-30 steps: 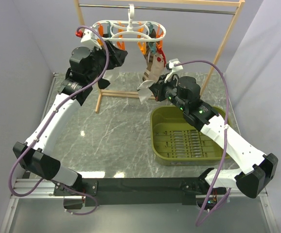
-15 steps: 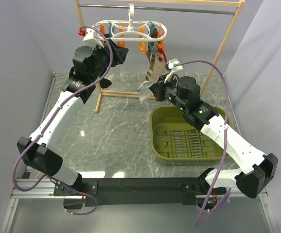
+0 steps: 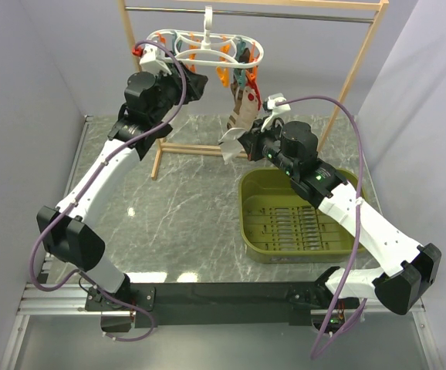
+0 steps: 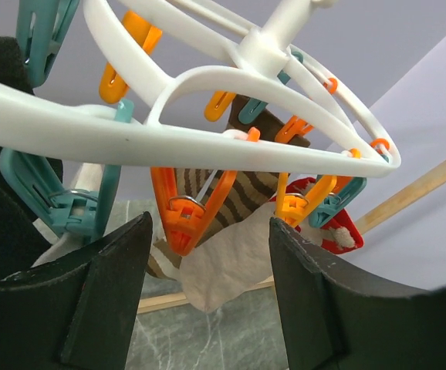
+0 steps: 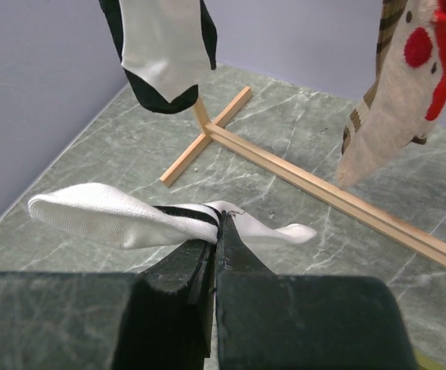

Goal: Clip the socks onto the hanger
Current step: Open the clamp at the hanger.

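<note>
right gripper (image 5: 217,231) pinched fully shut on a white sock (image 5: 115,216), gripping at the dark-striped cuff; both ends of the sock stick out sideways from the fingers

sock is held in the air over the marble table (image 5: 285,123), below the right half of the hanger (image 4: 207,85) and not touching it

left gripper (image 4: 207,301) spread wide, nothing in it, raised close under the hanger; an orange clip (image 4: 186,210) hangs in the gap above its fingers

hanger hooked on the rail of the wooden rack (image 3: 354,69)

brown striped sock (image 4: 246,185) hangs from the hanger's far side

olive tray (image 3: 248,212) on the table beneath the right arm
</note>
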`<state>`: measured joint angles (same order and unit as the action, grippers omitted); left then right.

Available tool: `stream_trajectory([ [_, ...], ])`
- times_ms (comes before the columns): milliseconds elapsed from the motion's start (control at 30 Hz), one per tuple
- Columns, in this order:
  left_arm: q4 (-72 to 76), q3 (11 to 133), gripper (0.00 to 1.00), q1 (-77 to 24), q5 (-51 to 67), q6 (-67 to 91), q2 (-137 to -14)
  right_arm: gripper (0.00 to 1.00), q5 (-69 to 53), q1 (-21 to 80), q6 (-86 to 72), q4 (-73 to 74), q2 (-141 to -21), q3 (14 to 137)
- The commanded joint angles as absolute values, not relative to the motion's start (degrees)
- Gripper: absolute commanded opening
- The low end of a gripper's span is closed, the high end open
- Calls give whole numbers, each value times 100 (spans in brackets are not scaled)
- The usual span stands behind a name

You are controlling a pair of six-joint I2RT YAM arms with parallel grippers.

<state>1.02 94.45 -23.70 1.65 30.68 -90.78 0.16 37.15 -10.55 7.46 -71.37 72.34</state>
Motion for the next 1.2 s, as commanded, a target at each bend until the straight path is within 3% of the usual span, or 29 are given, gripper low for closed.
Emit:
stream_trajectory([
  [0, 465, 9642, 68, -2382, 132, 3006, -9035, 0, 150, 3753, -941, 642, -6978, 7462],
  [467, 1054, 9589, 62, -2329, 35, 3032, -9193, 0, 167, 3744, -853, 624, -6996, 7479],
  [700, 1309, 9510, 50, -2329, 18, 3094, -9220, 0, 167, 3753, -826, 615, -7022, 7497],
  [933, 1336, 9492, 32, -2329, 18, 3103, -9220, 0, 53, 3744, -870, 562, -7163, 7629],
  [1167, 986, 9518, 26, -2329, -255, 3163, -9079, 0, 35, 3753, -940, 668, -7575, 8112],
])
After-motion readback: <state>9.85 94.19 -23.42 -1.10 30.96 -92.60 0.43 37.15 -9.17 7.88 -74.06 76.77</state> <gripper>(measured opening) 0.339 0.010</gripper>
